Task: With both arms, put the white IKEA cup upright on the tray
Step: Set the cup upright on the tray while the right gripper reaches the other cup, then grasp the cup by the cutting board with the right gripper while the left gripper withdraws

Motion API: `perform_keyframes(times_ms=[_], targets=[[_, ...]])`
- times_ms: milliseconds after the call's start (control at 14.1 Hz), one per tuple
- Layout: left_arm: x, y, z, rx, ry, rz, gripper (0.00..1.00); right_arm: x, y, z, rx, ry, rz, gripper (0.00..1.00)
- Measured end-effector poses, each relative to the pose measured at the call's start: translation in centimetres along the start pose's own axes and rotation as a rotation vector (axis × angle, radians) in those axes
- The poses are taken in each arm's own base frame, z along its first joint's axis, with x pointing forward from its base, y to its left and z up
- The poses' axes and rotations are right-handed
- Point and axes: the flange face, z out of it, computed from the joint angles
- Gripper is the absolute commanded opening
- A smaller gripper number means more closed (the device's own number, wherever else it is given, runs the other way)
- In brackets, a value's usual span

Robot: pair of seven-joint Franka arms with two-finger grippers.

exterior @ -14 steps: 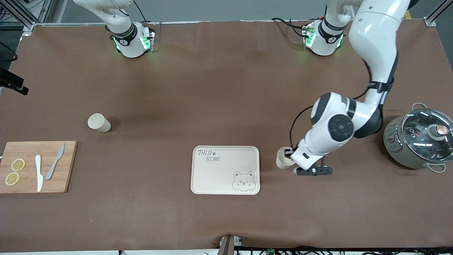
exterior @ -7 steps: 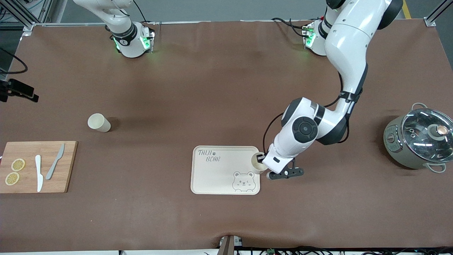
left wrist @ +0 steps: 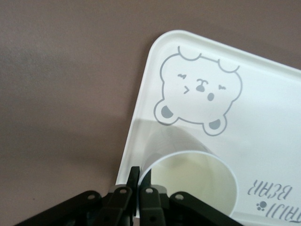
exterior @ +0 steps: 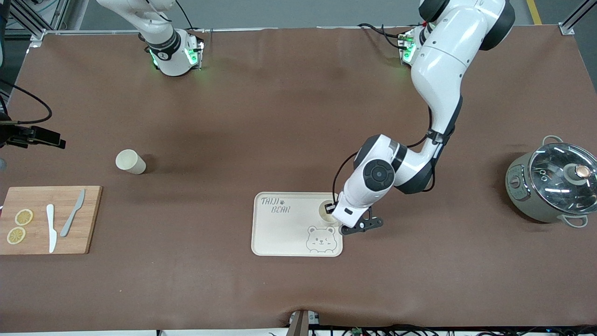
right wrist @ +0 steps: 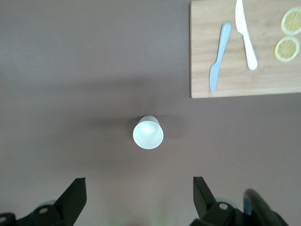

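Observation:
A white cup (exterior: 325, 211) stands upright over the cream tray (exterior: 280, 233), at the tray's edge toward the left arm's end, just above the bear face. My left gripper (exterior: 330, 208) is shut on the cup's rim, one finger inside and one outside. In the left wrist view the cup (left wrist: 197, 183) sits by the bear drawing on the tray (left wrist: 268, 89), pinched at my left gripper (left wrist: 141, 175). I cannot tell whether its base touches the tray. A second white cup (exterior: 130, 162) stands on the table toward the right arm's end. My right gripper (right wrist: 140, 186) hangs open high over this cup (right wrist: 148, 132).
A wooden cutting board (exterior: 37, 238) with two lemon slices and two knives lies at the right arm's end, nearer the front camera than the second cup. A grey pot with a glass lid (exterior: 555, 184) stands at the left arm's end.
My left arm has carried the cup from beside the tray to over the tray's edge. The second cup has not moved.

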Motion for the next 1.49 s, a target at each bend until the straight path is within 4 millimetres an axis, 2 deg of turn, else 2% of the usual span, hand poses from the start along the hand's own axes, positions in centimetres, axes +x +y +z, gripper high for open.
perform_keyframes(times_ms=[142, 213, 356, 498, 640, 711, 925, 1138, 1280, 1494], targets=[[0.1, -0.2, 0.5, 0.003, -0.003, -0.009, 0.48, 1.8, 2.6, 4.4, 0.031, -0.071, 0.041, 1.00], [0.1, -0.1, 0.5, 0.003, -0.003, -0.022, 0.99, 3.0, 3.4, 6.7, 0.039, -0.094, 0.053, 1.00], [0.2, -0.1, 0.3, 0.000, 0.000, -0.032, 1.00, 5.1, 3.8, 10.9, 0.045, -0.130, 0.059, 1.00], [0.4, 0.2, -0.3, -0.009, 0.010, -0.036, 1.00, 6.6, 3.4, 14.7, 0.047, -0.179, 0.051, 1.00], [1.0, 0.4, -1.8, -0.025, 0.030, -0.040, 1.00, 7.4, 2.8, 17.7, 0.050, -0.223, 0.041, 1.00], [1.5, 0.4, -3.1, -0.034, 0.046, -0.044, 1.00, 7.8, 2.6, 18.7, 0.049, -0.233, 0.038, 1.00], [3.7, -1.7, -9.3, -0.032, 0.071, -0.082, 1.00, 8.0, 2.6, 20.4, 0.035, -0.236, 0.034, 1.00], [5.6, -5.5, -16.2, 0.001, 0.070, -0.134, 1.00, 7.3, 3.2, 24.8, -0.003, -0.231, 0.009, 1.00], [6.3, -8.4, -20.2, 0.034, 0.054, -0.161, 1.00, 6.3, 3.3, 27.4, -0.004, -0.253, 0.001, 1.00], [6.4, -12.1, -24.8, 0.074, 0.032, -0.152, 1.00, 5.2, 3.2, 28.9, 0.001, -0.285, -0.009, 0.97]])
